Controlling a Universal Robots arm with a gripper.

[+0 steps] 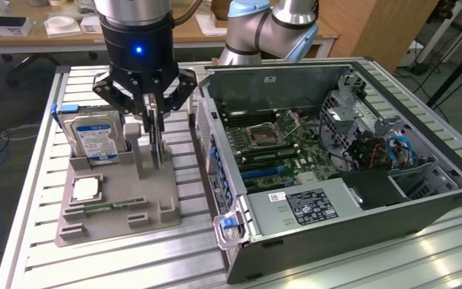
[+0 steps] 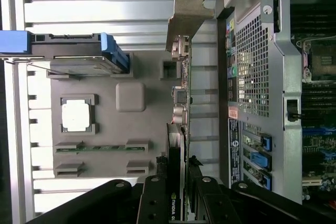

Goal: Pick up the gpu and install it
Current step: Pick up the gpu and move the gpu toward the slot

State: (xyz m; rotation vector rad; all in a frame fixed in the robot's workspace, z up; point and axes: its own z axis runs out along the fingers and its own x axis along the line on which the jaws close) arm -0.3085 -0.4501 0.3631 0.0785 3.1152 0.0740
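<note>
1. The black two-fingered claw (image 1: 156, 123) on the arm hangs directly above the grey moulded parts tray (image 1: 115, 226) on the slatted metal table (image 1: 30, 180).
2. The thin flat black expansion card with a silver bracket at one end (image 1: 160, 150) hangs on edge from the claw, above that tray; the silver blue-labelled hard drive (image 1: 94, 135) is just beside it, and the open black computer tower (image 1: 391, 223) lies at the exterior view's right.
3. In the wrist view the card (image 2: 176, 150) runs straight between the fingers (image 2: 157, 203); the claw (image 2: 177, 203) looks clenched on the card's top edge, one finger on each face.
4. Judged from this, the step in hand is the grasp and lift out of the tray; the card is already clear of its slot.
5. To do it well: keep the fingers square to the card's faces; hold it near mid-length so the bracket end does not sag; carry it upright, not tilted toward the hard drive.
</note>
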